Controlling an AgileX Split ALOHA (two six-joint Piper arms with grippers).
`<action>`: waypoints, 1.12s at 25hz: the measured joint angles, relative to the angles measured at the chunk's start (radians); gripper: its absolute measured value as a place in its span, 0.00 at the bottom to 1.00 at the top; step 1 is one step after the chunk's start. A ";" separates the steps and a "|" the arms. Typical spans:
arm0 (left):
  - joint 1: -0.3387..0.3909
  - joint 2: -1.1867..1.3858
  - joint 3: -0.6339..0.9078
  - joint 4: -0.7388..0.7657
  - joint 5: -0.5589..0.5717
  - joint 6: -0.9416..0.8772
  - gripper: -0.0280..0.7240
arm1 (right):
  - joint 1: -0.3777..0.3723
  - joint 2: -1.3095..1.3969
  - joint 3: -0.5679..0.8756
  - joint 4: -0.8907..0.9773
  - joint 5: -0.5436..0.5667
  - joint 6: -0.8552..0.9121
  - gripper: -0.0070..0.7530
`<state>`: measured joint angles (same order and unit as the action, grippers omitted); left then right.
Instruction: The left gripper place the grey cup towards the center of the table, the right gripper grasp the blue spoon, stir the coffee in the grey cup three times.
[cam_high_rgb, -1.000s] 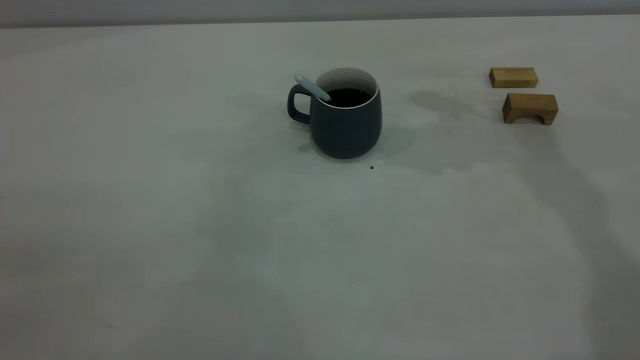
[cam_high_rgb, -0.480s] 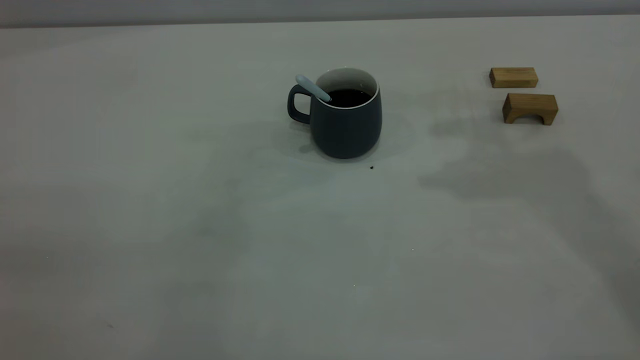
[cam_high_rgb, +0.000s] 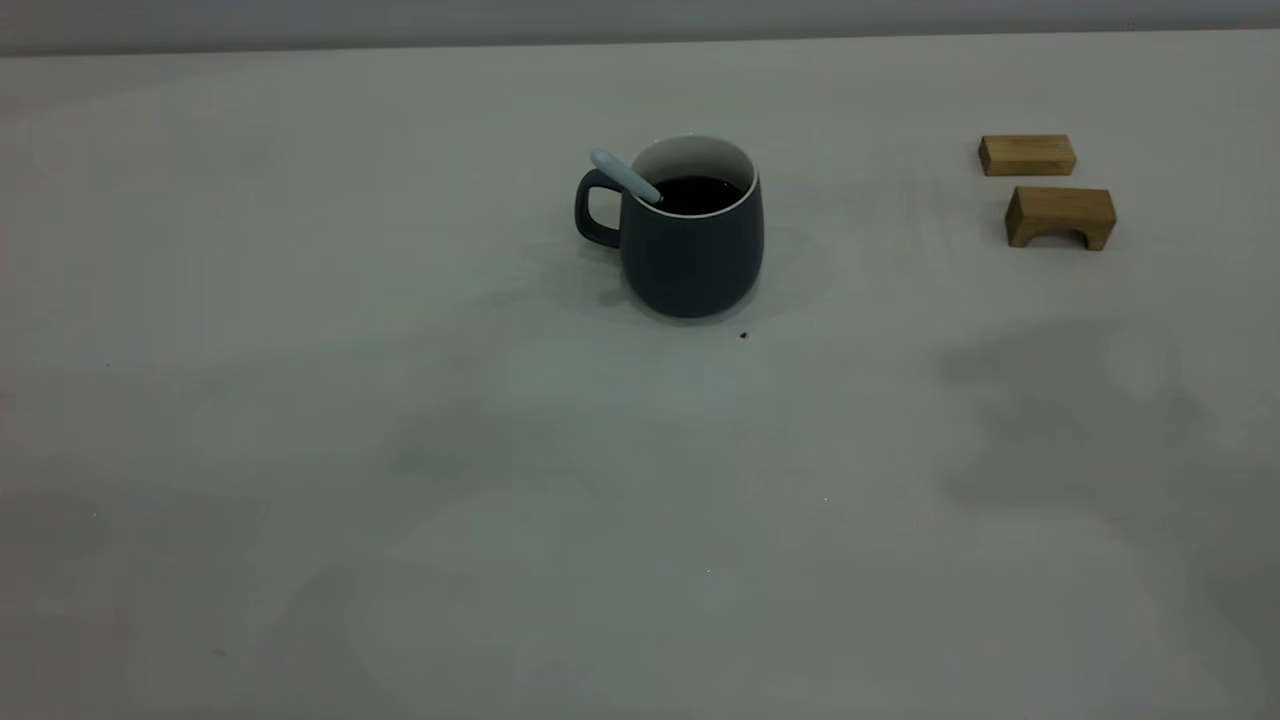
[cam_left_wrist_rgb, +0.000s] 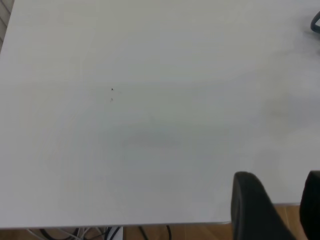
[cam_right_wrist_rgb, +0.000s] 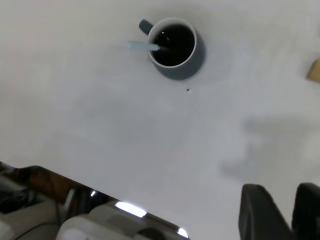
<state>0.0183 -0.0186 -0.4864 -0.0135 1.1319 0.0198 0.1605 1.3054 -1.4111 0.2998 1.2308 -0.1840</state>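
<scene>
- Already upright toward the far middle of the surface (cam_high_rgb: 400, 500): grey cup (cam_high_rgb: 692, 262), dark coffee (cam_high_rgb: 700, 194) inside, ungripped.
- Propped in it, blue spoon (cam_high_rgb: 624, 174), bowl sunk, handle slanting up over the rim above the loop handle, toward the left arm's side.
- Well apart from the cup, right hand (cam_right_wrist_rgb: 287, 192), fingers slightly spread, holding nothing; probably the nearer of the two.
- Off over bare surface near its edge, left hand (cam_left_wrist_rgb: 279, 182), fingers spread, empty.
- Beside the right arm's far side, two wooden blocks (cam_high_rgb: 1027, 155).
- Unmoved since a second ago: cup and spoon; shifted toward the near right corner: soft shadows only.
</scene>
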 joint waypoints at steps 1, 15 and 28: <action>0.000 0.000 0.000 0.000 0.000 0.000 0.45 | 0.000 -0.077 0.028 -0.004 0.005 -0.007 0.28; 0.000 0.000 0.000 0.000 0.000 0.000 0.45 | -0.155 -0.905 0.620 -0.040 0.007 -0.037 0.31; 0.000 0.000 0.000 0.000 0.000 0.000 0.45 | -0.179 -1.193 0.927 -0.108 -0.104 -0.038 0.32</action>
<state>0.0183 -0.0186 -0.4864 -0.0135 1.1319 0.0198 -0.0187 0.1127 -0.4838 0.1914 1.1271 -0.2220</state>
